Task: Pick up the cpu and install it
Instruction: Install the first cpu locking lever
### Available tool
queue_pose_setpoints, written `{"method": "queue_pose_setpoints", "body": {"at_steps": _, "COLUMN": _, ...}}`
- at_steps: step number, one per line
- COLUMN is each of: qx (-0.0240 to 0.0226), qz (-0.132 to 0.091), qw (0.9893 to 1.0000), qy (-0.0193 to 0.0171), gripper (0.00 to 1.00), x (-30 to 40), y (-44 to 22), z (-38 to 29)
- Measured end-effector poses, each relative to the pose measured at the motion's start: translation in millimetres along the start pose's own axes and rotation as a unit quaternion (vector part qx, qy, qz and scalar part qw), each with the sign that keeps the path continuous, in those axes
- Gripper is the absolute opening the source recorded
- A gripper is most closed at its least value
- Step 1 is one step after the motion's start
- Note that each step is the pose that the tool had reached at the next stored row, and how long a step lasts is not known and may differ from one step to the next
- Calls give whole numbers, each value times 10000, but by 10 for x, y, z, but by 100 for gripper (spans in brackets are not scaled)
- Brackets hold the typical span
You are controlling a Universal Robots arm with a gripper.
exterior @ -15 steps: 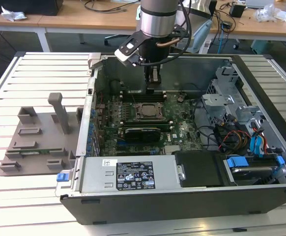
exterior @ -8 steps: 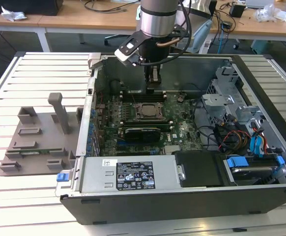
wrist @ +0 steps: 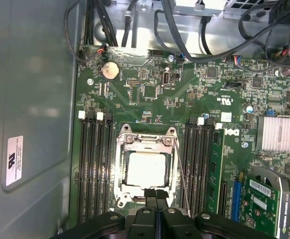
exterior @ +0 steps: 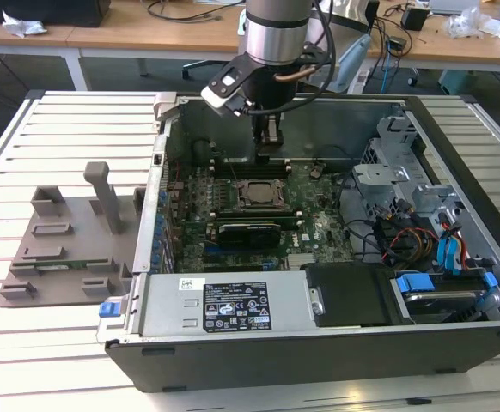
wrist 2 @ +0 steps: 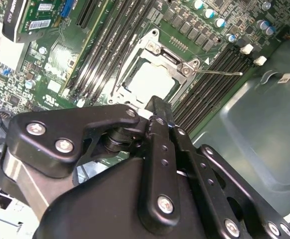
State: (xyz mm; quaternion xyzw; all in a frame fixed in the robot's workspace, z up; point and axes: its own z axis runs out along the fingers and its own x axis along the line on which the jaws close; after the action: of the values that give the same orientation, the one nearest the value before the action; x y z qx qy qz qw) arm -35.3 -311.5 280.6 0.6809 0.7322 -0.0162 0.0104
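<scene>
At the exterior view's left, a grey fixture (exterior: 70, 240) is seen on the slatted table (exterior: 27, 360), just beside the open case (exterior: 319, 365). A power supply (exterior: 224, 305) is set along the case's near wall, with the board (exterior: 319, 225) laid flat behind it.

The cpu (exterior: 256, 194) (wrist: 146, 169) (wrist 2: 150, 79) is seated in the socket frame (wrist: 146, 141) near the board's middle, its pale top uncovered. It is flanked on both sides by rows of memory slots (wrist: 95, 169), and a thin wire lever (wrist: 180, 169) is stood off along one side of the frame.

The gripper (exterior: 270, 153) (wrist: 156, 191) (wrist 2: 155, 103) is hung over the frame's middle, above the cpu. Its fingers are pressed together with nothing between them, and a different edge of the frame is partly hidden by them in each wrist view.

Further right, a heatsink (wrist: 279, 133), a drive cage (exterior: 405, 184) and a tangle of cables (exterior: 413, 239) are crowded against the case wall.
</scene>
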Motion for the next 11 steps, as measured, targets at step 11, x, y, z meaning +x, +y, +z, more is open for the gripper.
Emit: {"method": "queue_pose_setpoints", "body": {"at_steps": 11, "qx": -28, "qz": -759, "qw": 9971, "qy": -7, "gripper": 11, "x": 0, "y": 0, "z": 0}}
